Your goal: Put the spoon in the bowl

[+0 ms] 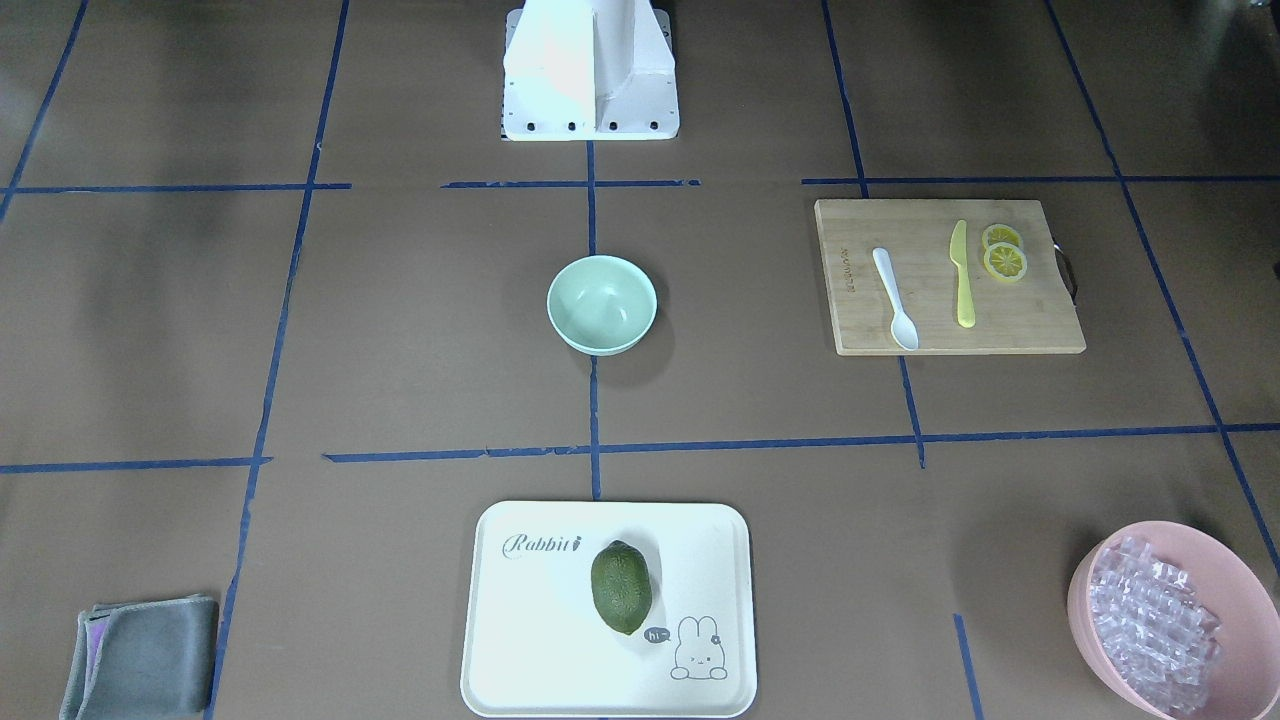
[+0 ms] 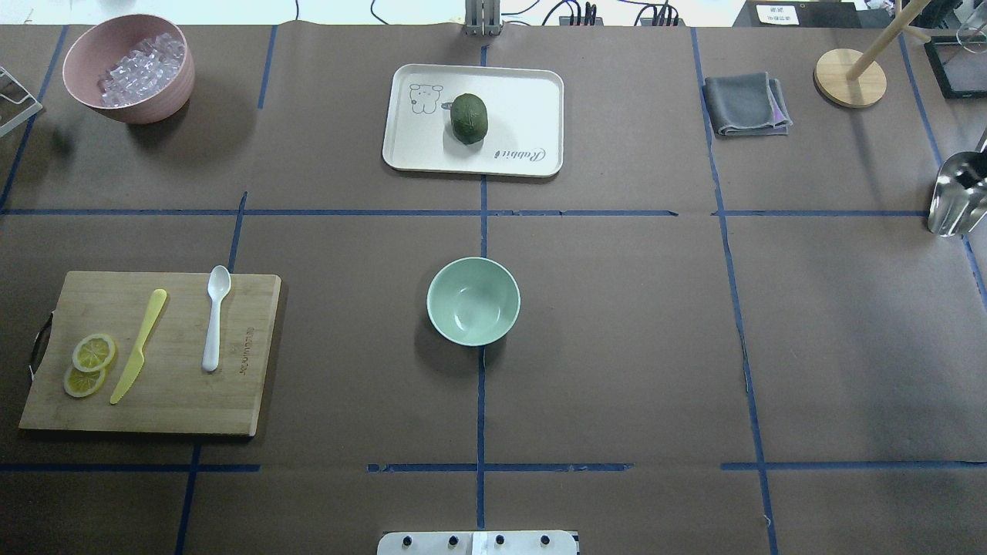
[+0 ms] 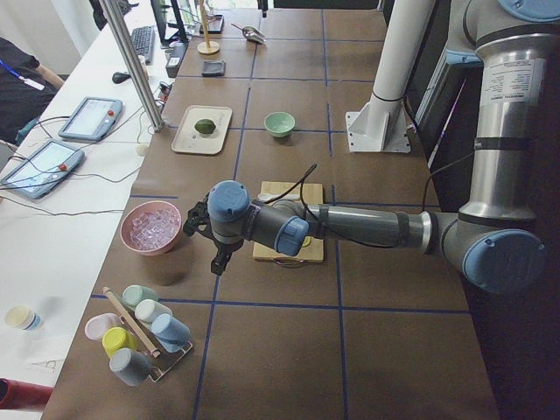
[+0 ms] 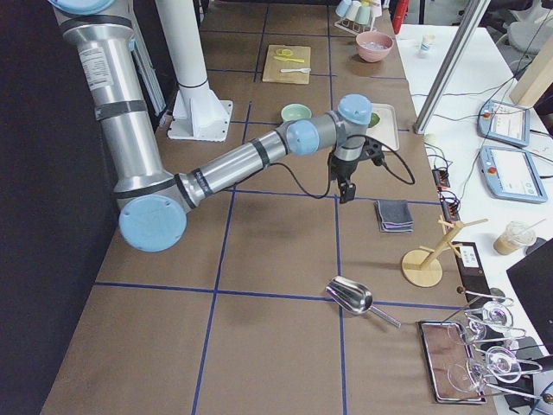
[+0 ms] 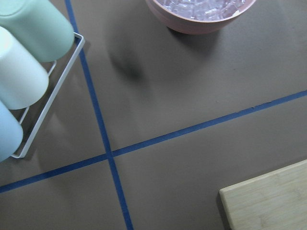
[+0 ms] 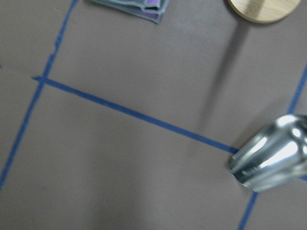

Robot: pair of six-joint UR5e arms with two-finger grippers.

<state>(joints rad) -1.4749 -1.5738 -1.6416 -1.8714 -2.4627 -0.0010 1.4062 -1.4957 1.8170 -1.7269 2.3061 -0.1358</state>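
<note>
- Lying flat on a rectangular bamboo cutting board [image 2: 177, 401] on the robot's left: a small white plastic spoon [image 2: 215, 317], slim-handled, oval scoop pointing away from the robot.
- Resting just beside a yellow-green plastic knife [image 2: 139, 345] without touching it, with two lemon slices [image 2: 94, 352] beyond.
- Sitting upright at the table's centre, well apart from the board: a small round pale mint-green bowl [image 2: 473, 301], smooth and matte.
- Hanging above the table: left gripper [image 3: 220, 259] and right gripper [image 4: 346, 192]; the fingers of both are wide open.
</note>
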